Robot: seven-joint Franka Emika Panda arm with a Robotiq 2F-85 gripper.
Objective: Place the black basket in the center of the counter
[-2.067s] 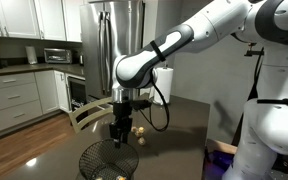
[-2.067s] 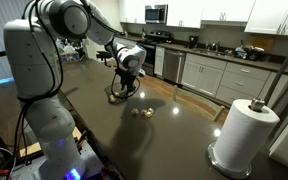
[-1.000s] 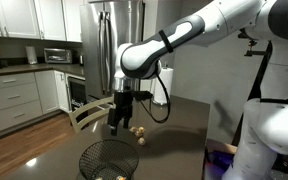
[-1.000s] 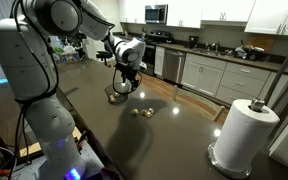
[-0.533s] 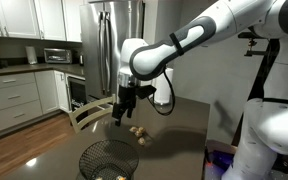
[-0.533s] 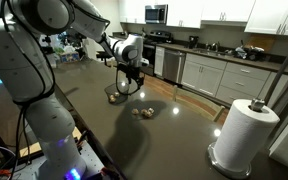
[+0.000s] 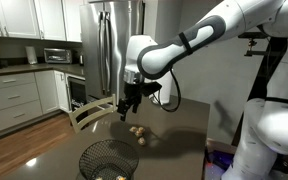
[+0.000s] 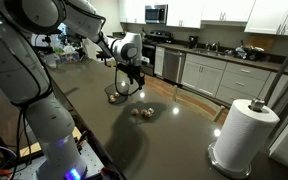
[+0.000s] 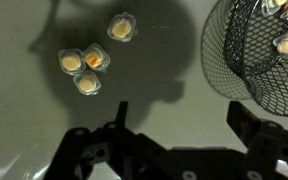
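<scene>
A home kitchen in even indoor light. A tall stainless steel refrigerator [image 7: 117, 45] stands at the back. To the left of the refrigerator run white upper cabinets [image 7: 29, 18] and white lower cabinets [image 7: 19, 98]. A dark worktop [image 7: 14, 70] between them carries a small silver toaster oven [image 7: 57, 56]. A dark-fronted appliance [image 7: 76, 92] sits just beside the refrigerator. Below and left of the refrigerator lies a brown wood floor [image 7: 24, 140]. In front of the refrigerator is the curved back of a pale wooden chair [image 7: 89, 113]. To its right is a plain grey wall [image 7: 166, 18].

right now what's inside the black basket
Inside the black basket, three small tan lumps show through the mesh in the wrist view. Its right part is cut off, so more may be hidden.
</scene>
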